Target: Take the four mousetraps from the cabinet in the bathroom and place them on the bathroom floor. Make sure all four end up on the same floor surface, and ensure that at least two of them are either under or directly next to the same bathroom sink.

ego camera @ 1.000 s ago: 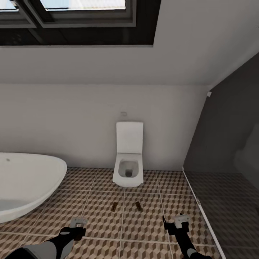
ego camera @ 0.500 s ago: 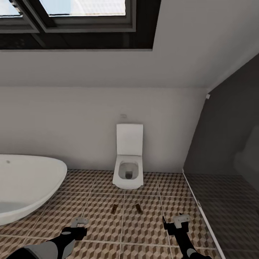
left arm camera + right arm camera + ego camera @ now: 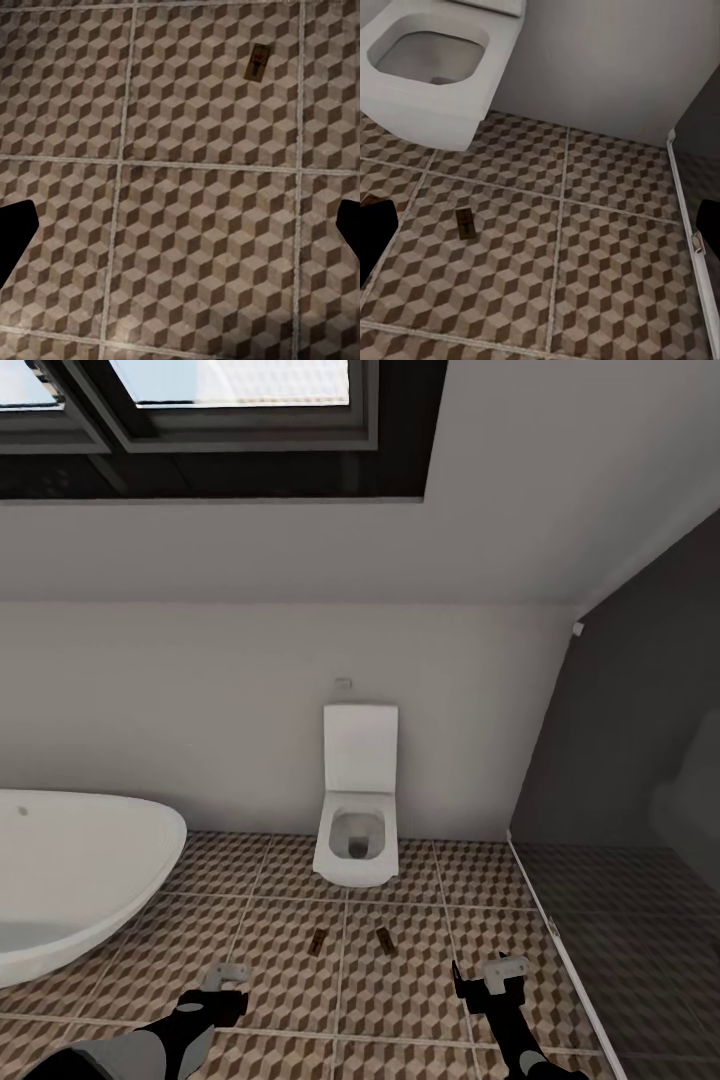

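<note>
Two mousetraps lie flat on the bathroom floor (image 3: 400,980) in front of the toilet, one to the left (image 3: 318,939) and one to the right (image 3: 383,936). My left gripper (image 3: 222,985) hovers low over the tiles, open and empty. In its wrist view a mousetrap (image 3: 258,63) lies well beyond the gripper (image 3: 180,232). My right gripper (image 3: 488,980) is also open and empty, right of the traps. Its wrist view has a mousetrap (image 3: 466,223) on the tiles ahead of the gripper (image 3: 540,229). The cabinet and the sink are out of view.
A white toilet (image 3: 356,830) stands against the back wall. An oval white bathtub (image 3: 70,870) sits at the left. A dark glass shower partition (image 3: 620,920) with a white floor rail (image 3: 560,950) bounds the right side. A window (image 3: 200,400) is overhead.
The whole picture shifted down a little at first, so the camera moved. My left gripper has since moved slightly to the right in the picture. The mousetraps have not moved.
</note>
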You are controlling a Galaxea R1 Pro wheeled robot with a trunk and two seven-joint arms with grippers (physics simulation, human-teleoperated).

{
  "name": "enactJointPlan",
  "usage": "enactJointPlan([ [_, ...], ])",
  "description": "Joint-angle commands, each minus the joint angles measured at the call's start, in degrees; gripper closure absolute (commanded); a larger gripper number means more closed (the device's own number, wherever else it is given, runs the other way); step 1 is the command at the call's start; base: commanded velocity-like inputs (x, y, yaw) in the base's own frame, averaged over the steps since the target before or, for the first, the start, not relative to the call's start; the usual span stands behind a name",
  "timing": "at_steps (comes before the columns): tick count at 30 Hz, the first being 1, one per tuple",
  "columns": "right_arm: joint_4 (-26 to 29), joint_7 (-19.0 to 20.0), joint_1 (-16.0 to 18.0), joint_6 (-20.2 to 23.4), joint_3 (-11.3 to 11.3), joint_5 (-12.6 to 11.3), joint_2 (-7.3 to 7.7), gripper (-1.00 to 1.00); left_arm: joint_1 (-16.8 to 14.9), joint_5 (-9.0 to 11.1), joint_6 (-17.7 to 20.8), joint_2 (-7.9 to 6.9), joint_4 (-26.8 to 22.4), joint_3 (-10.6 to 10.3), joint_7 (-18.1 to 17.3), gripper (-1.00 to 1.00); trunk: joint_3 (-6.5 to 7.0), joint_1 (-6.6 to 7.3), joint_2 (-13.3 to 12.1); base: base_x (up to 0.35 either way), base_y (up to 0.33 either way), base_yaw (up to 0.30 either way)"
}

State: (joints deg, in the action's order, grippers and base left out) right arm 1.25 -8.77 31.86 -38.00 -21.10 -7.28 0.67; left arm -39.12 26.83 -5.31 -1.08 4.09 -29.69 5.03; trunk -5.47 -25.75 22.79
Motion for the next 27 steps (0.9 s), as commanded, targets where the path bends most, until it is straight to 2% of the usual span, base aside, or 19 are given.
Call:
enactJointPlan([
  [1, 0.0, -0.1, 0.0, -0.1, -0.5, -0.5, 0.01, -1.0, -0.1, 0.5, -0.3, 0.3, 0.2, -0.5, 0.0, -1.0, -0.12, -0.03, 0.1, 0.0, 0.0, 0.0],
  [5, 0.0, -0.1, 0.0, -0.1, -0.5, -0.5, 0.03, -1.0, -0.1, 0.5, -0.4, 1.69, 0.2, -0.4, 0.0, -1.0, -0.12, -0.03, 0.1, 0.0, 0.0, 0.0],
  [8, 0.0, -0.1, 0.0, -0.1, -0.5, -0.5, -0.01, -1.0, -0.1, 0.5, -0.4, 2.09, 0.3, -0.4, 0.0, -1.0, -0.12, -0.03, 0.1, 0.0, 0.0, 0.0],
  [18, 0.0, -0.1, 0.0, -0.1, -0.5, -0.5, -0.06, -1.0, -0.1, 0.6, -0.3, 1.62, 0.3, -0.3, 0.0, -1.0, -0.03, -0.03, 0.1, 0.0, 0.0, 0.0],
  [27, 0.0, -0.1, 0.0, -0.1, -0.5, -0.5, -0.06, -1.0, -0.1, 0.6, -0.3, 1.45, 0.3, -0.4, 0.0, -1.0, 0.62, -0.03, 0.1, 0.0, 0.0, 0.0],
])
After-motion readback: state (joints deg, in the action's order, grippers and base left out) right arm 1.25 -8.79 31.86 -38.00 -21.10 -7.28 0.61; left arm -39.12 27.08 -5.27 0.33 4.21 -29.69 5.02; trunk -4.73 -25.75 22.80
